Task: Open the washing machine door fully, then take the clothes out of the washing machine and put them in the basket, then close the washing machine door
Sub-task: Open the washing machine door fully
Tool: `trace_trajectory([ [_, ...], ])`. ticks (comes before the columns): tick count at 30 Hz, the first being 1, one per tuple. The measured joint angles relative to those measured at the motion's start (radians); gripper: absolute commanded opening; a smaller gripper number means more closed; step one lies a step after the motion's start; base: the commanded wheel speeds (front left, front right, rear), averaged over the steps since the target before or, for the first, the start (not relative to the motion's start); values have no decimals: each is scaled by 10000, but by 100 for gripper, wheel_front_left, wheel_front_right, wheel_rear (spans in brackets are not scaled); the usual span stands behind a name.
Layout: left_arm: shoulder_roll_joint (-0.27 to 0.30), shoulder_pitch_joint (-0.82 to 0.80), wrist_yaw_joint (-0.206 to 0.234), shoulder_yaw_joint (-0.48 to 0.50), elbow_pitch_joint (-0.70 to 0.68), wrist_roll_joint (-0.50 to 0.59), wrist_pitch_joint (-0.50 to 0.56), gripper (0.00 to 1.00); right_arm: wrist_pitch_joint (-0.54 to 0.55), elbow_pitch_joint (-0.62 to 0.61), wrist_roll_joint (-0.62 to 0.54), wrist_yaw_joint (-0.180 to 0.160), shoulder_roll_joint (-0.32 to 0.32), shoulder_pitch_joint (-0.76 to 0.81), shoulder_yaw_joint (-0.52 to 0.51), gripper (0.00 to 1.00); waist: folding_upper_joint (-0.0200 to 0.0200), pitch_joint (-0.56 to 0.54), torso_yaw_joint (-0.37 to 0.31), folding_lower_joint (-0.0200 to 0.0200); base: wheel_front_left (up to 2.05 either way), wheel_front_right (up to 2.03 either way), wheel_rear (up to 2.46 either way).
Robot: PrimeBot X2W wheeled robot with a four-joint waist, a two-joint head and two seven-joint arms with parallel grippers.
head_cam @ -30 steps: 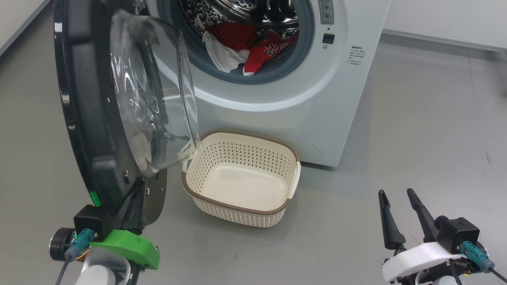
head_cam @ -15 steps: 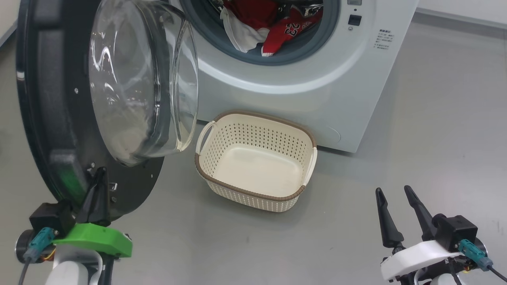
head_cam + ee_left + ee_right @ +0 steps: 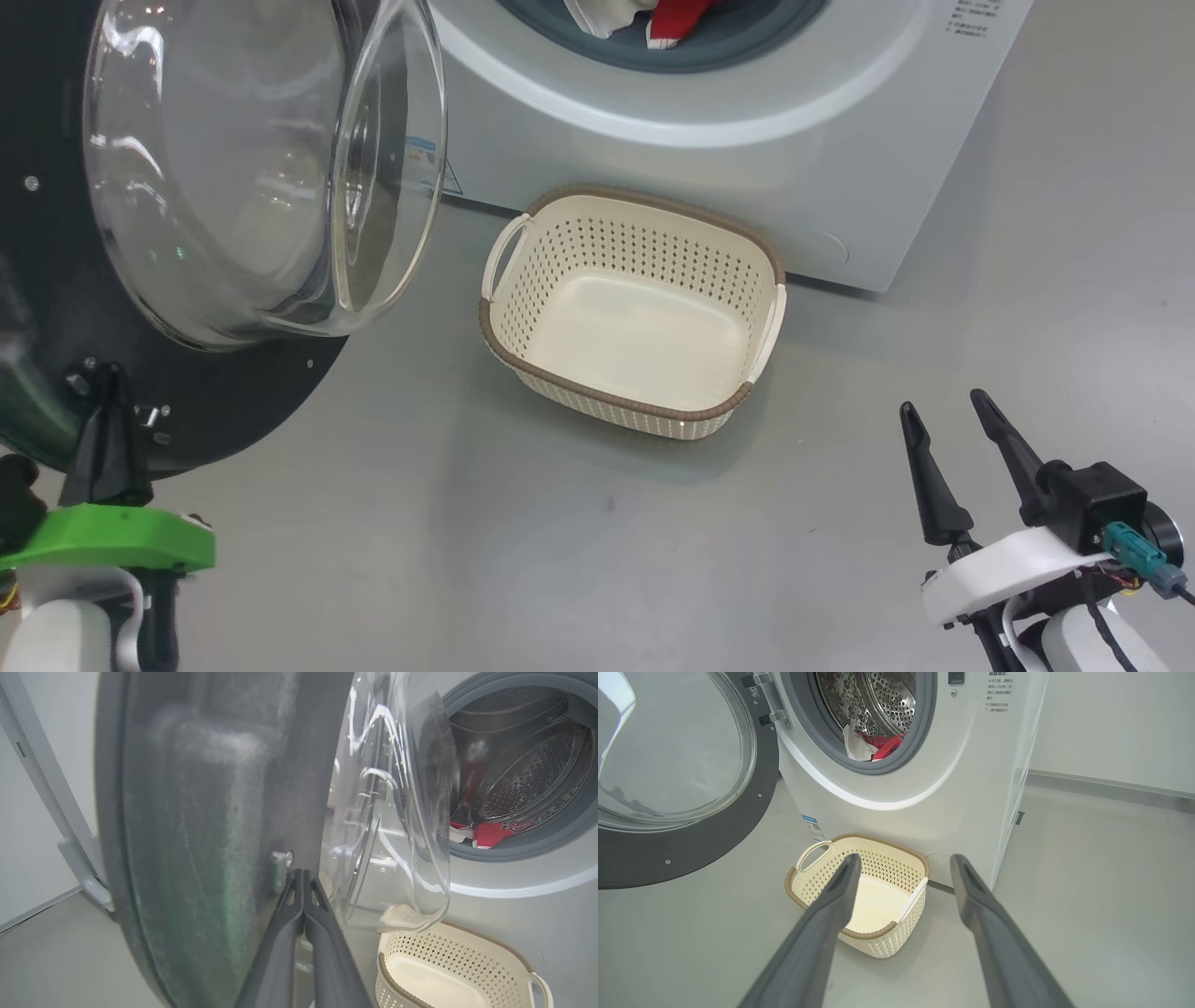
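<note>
Right wrist view gives me the clearest look at the clothes (image 3: 878,744): a red and white heap lying low at the front of the steel drum (image 3: 878,700), with a white fold resting by the grey rubber ring (image 3: 924,723); none of it is out yet. I judge the fabric light, limp and rather slick; it should sag and trail when lifted, and one piece may drag another with it; I would pinch deep into a bunched fold near the top of the heap, not a loose edge.

Around them, the washing machine (image 3: 924,812) stands solid and white. The washing machine door (image 3: 233,411) is swung well out to the robot's left; it is stiff and probably heavy on its hinge, and the bulging glass looks smooth and breakable, so I would push on the black rim instead.

The basket (image 3: 878,947) sits empty on the floor just before the machine, below the opening; it looks light enough to skid if bumped.

My left gripper (image 3: 302,873) has its fingers pressed together, tips at the door's inner face beside a small metal fitting; I cannot tell if they touch. My right gripper (image 3: 906,857) is spread wide, holding nothing, hanging well short of the basket.
</note>
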Motion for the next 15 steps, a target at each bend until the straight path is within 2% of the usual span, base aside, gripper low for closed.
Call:
trace_trajectory([
  [15,894,-1027,-15,1055,855,-495,-92,0,648,-709,-431,-174,-744,-472,-251,100,0,1381,235,0,0,0,0],
])
